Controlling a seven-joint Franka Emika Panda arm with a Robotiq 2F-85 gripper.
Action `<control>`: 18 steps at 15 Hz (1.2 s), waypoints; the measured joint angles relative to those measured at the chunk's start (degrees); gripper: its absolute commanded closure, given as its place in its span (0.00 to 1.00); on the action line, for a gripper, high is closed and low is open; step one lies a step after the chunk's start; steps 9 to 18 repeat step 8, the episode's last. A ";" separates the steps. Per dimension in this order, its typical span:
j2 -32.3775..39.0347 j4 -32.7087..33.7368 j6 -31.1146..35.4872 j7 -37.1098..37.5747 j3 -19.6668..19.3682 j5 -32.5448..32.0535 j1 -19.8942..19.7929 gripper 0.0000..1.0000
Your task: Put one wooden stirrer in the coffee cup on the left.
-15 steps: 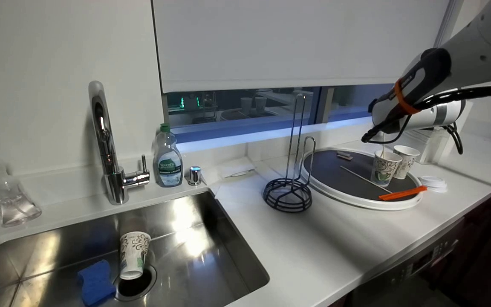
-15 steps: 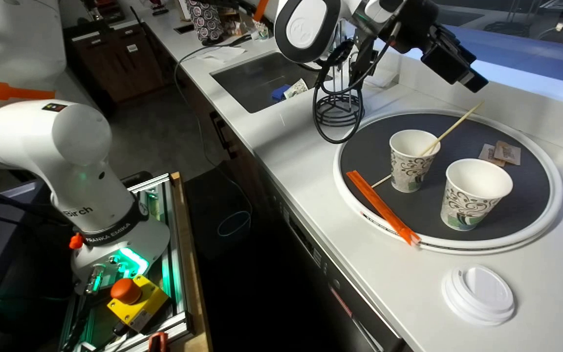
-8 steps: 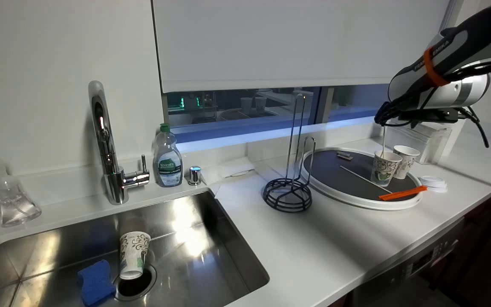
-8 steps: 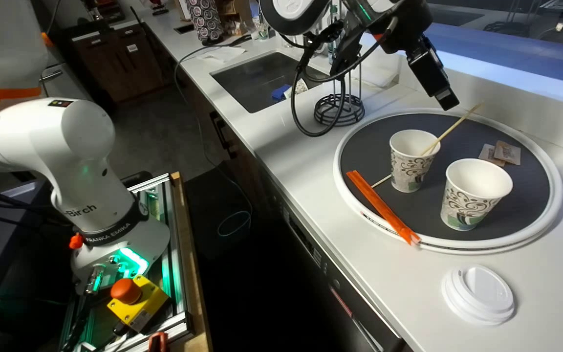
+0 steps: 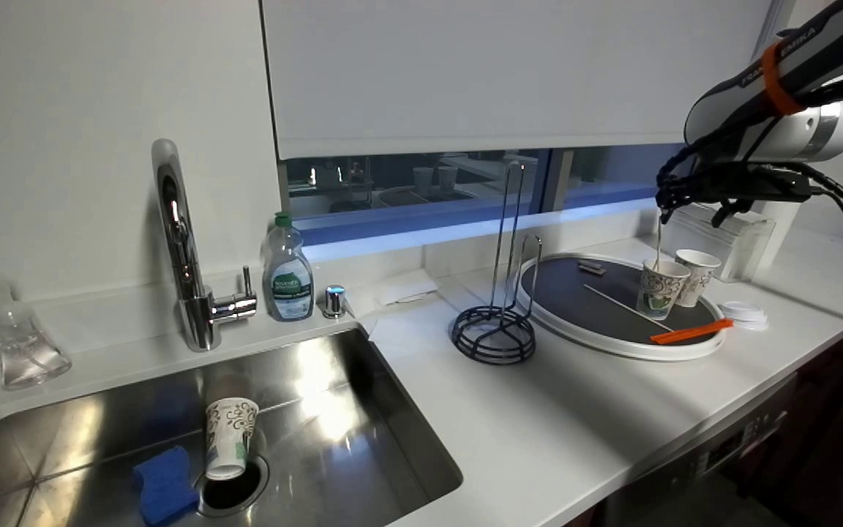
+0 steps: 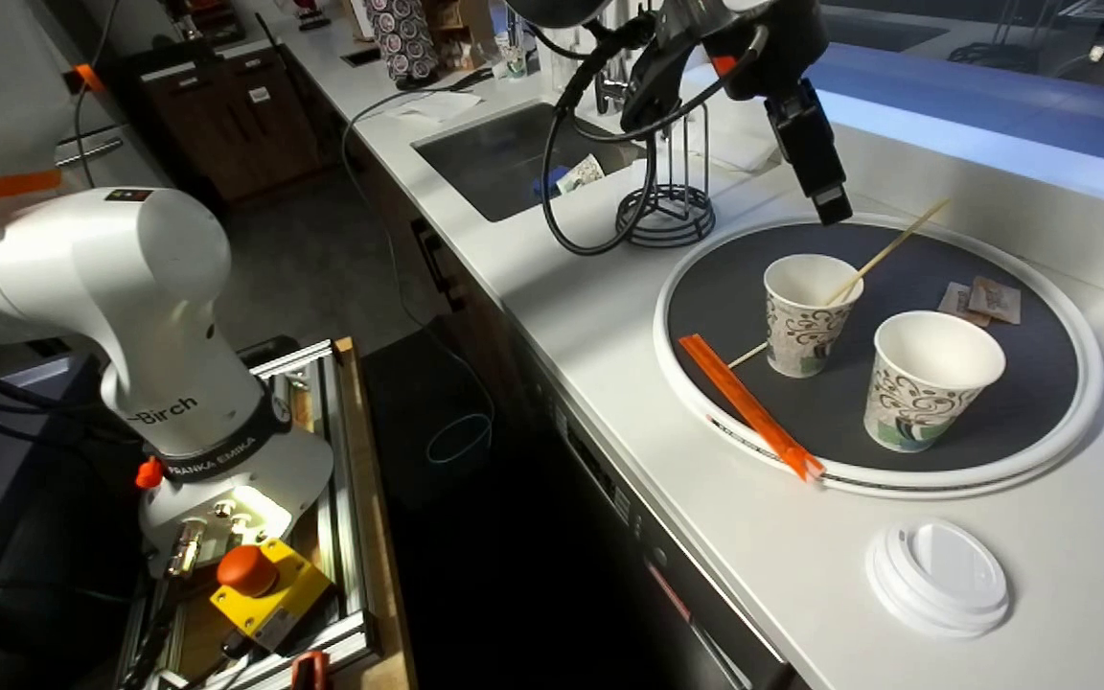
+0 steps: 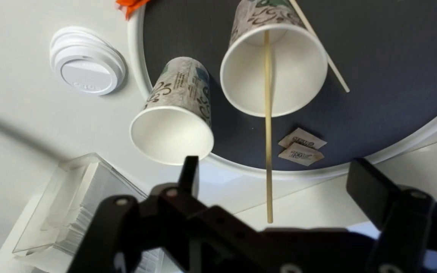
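Note:
A patterned paper cup (image 6: 806,331) stands upright on the round dark tray with one wooden stirrer (image 6: 887,251) leaning in it and sticking out above its rim. This cup (image 7: 298,83) and stirrer (image 7: 269,151) also show in the wrist view. Another stirrer (image 7: 338,74) lies flat on the tray beside that cup. A second cup (image 6: 926,383) stands near it with nothing seen inside. My gripper (image 7: 277,176) is open and empty; the stirrer's top end appears between the fingers but touches neither. In an exterior view the gripper (image 6: 832,203) is above the tray, beside the stirrer's raised end.
The round tray has a raised white rim (image 6: 1079,426). Sugar packets (image 6: 983,299), an orange wrapper (image 6: 748,407) and white lids (image 6: 937,578) lie around. A wire stand (image 5: 495,335) and sink (image 5: 363,439) are beyond. A clear holder (image 7: 78,204) stands near the second cup.
My arm has moved, and the gripper has come down, swung sideways away from the stirrer's raised end and turned more upright. The base light went from green to white. Cups and stirrers have stayed put.

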 measured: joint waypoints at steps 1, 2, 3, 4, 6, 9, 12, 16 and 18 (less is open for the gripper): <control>-0.22 0.00 -0.91 -0.36 -0.72 0.00 0.69 0.00; -0.36 0.00 -1.68 -0.73 -1.40 0.00 1.33 0.00; -0.46 0.00 -2.47 -1.12 -2.07 0.00 1.93 0.00; -0.53 0.00 -3.16 -1.41 -2.73 0.00 2.54 0.00; -0.64 0.00 -4.18 -1.76 -3.82 0.00 3.55 0.00; -0.64 0.03 -4.74 -1.95 -4.39 0.00 4.07 0.00; -0.64 0.03 -4.74 -1.95 -4.39 0.00 4.07 0.00; -0.64 0.03 -4.74 -1.95 -4.39 0.00 4.07 0.00; -0.64 0.03 -4.74 -1.95 -4.39 0.00 4.07 0.00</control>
